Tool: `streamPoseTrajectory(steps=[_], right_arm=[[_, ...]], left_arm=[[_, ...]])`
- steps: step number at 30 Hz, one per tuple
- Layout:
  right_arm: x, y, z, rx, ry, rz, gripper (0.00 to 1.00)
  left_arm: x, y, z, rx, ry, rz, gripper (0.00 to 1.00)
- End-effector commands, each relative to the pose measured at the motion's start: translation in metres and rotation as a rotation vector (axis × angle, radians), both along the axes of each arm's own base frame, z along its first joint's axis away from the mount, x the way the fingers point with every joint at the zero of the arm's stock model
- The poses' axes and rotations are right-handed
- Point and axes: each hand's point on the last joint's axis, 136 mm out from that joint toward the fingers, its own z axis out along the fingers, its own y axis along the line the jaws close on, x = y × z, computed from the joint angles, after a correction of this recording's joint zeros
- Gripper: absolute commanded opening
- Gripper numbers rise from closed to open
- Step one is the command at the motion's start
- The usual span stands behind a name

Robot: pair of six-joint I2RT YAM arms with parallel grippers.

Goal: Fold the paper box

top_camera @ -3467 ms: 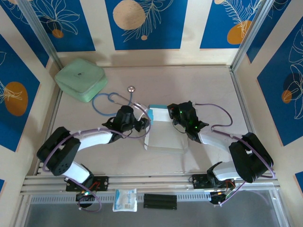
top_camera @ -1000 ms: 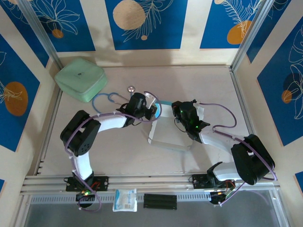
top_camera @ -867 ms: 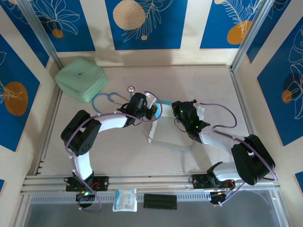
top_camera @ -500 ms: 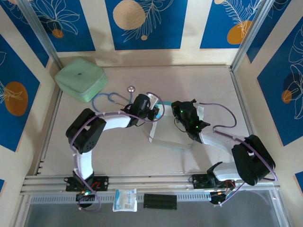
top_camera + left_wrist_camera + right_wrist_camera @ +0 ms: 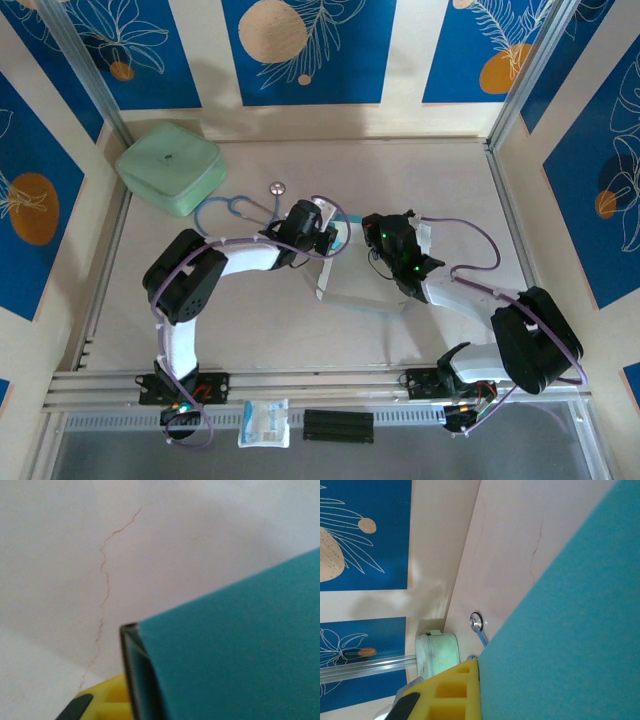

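Observation:
The paper box (image 5: 355, 282) is a partly raised card at mid-table, its white face up. My left gripper (image 5: 322, 228) is at its far left corner and my right gripper (image 5: 384, 240) at its far right side. In the left wrist view the teal face (image 5: 235, 650) lies against my yellow finger (image 5: 102, 702), with a dark folded edge beside it; the jaws are shut on that flap. In the right wrist view the teal face (image 5: 570, 630) presses against the yellow finger (image 5: 445, 692), the jaws shut on it. The second finger of each gripper is hidden behind the card.
A mint-green case (image 5: 170, 165) sits at the back left, and a blue stethoscope (image 5: 240, 210) lies just left of my left gripper. Both also appear in the right wrist view, the case (image 5: 437, 652) and the stethoscope head (image 5: 476, 621). A clear packet (image 5: 264, 422) and a black block (image 5: 338, 424) rest on the front rail.
My left gripper has crept to the right with the flap and its elbow has swung inward. The white panel's near edge has drawn back slightly. The right arm has stayed still.

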Motion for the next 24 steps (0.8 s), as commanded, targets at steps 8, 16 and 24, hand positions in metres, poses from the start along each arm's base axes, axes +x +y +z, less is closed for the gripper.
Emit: streamPoseTrajectory(steps=[8, 16, 24], right_arm=[[-0.023, 0.021, -0.006, 0.022, 0.072, 0.12, 0.0], [-0.021, 0.022, -0.003, 0.061, 0.08, 0.113, 0.0], [-0.019, 0.026, -0.004, 0.07, 0.088, 0.126, 0.0]], left_arm=[[-0.005, 0.072, -0.07, 0.322, 0.132, 0.237, 0.0], [-0.012, 0.062, -0.083, 0.345, 0.126, 0.117, 0.25], [-0.01, 0.052, -0.092, 0.368, 0.166, 0.083, 0.18]])
